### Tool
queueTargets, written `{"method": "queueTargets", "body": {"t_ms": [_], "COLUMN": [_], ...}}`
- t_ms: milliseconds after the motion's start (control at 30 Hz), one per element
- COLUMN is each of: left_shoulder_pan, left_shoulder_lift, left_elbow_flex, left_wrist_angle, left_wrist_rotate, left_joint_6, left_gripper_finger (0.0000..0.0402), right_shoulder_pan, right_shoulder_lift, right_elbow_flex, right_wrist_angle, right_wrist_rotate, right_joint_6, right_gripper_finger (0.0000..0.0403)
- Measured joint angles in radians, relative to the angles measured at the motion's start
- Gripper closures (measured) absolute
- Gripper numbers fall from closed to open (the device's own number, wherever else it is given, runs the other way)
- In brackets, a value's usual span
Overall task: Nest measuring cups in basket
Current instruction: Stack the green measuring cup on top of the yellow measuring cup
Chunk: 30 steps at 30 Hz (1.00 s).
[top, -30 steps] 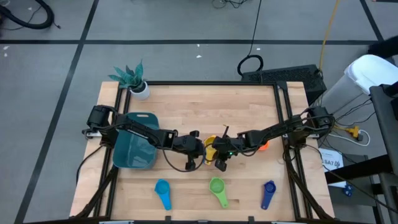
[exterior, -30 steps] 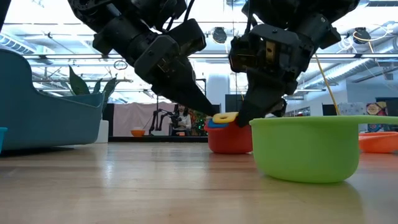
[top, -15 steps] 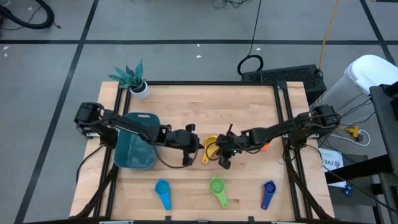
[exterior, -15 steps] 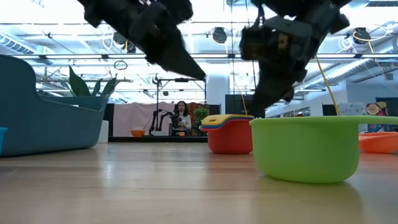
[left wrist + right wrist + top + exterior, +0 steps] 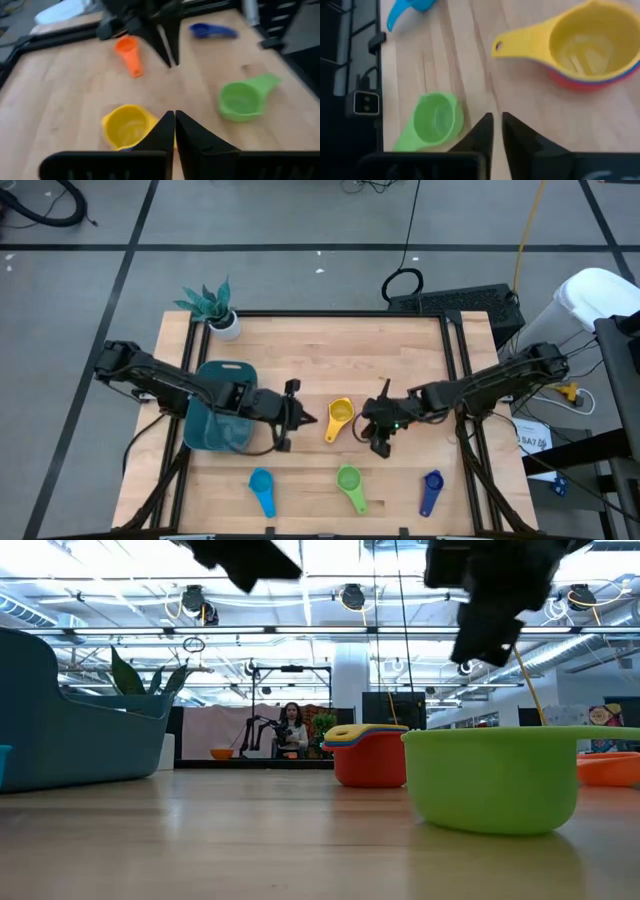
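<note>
Spanning most of the high view, the pale wooden worktop (image 5: 300, 350) with its dark frame carries everything here. Toward its left side sits the dark teal rounded-rectangular plastic basket (image 5: 212, 425), with no cup visible inside it. Over the basket's right edge reaches the left arm, its left end effector (image 5: 300, 418) raised clear of the wood just left of the cup stack; its fingers meet at the tips in the left wrist view and grip nothing. The right arm comes in from the right edge, its right end effector (image 5: 372, 420) just right of the stack, fingers almost together with only a thin gap, also empty.

Behind the basket, at the far left corner, stands a small white pot with a teal plant (image 5: 218, 313).

Between the two end effectors rests the stack of plastic measuring cups: a yellow round-bowled cup (image 5: 340, 414) nested in a blue one inside a red cup (image 5: 370, 766), upright on the wood, touched by neither end effector. Along the near edge lie three loose scoops, well apart from one another: a light blue cup (image 5: 262, 485), a green cup (image 5: 349, 481) and a dark blue cup (image 5: 431, 485). An orange cup (image 5: 128, 51) lies beneath the right arm.
</note>
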Motion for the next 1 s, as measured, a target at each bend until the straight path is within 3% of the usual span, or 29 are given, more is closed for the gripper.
{"method": "queueTargets", "body": {"t_ms": [167,467,667,833,1000], "left_shoulder_pan": [-0.098,-0.254,-0.328,-0.354,-0.384], "left_shoulder_lift": [-0.001,0.012,0.013,0.013,0.013], "left_elbow_flex": [0.086,0.345,0.398,0.4,0.399], "left_wrist_angle": [-0.102,-0.425,-0.513,-0.563,-0.651], "left_wrist_rotate": [-0.03,-0.181,-0.264,-0.272,-0.273], "left_joint_6": [0.012,0.015,-0.049,-0.126,-0.215], "left_gripper_finger": [0.0336,0.0309,0.0309,0.0309,0.0309], "right_shoulder_pan": [0.081,0.222,0.272,0.288,0.29], "right_shoulder_lift": [0.001,0.056,0.163,0.253,0.329], "right_elbow_flex": [0.0,0.168,0.395,0.565,0.632], "right_wrist_angle": [0.065,0.012,-0.259,-0.523,-0.637], "right_wrist_rotate": [0.001,0.063,0.082,0.084,0.077], "right_joint_6": [0.029,-0.13,-0.235,-0.316,-0.317], "right_gripper_finger": [0.0321,0.0329,0.0324,0.0314,0.03]}}
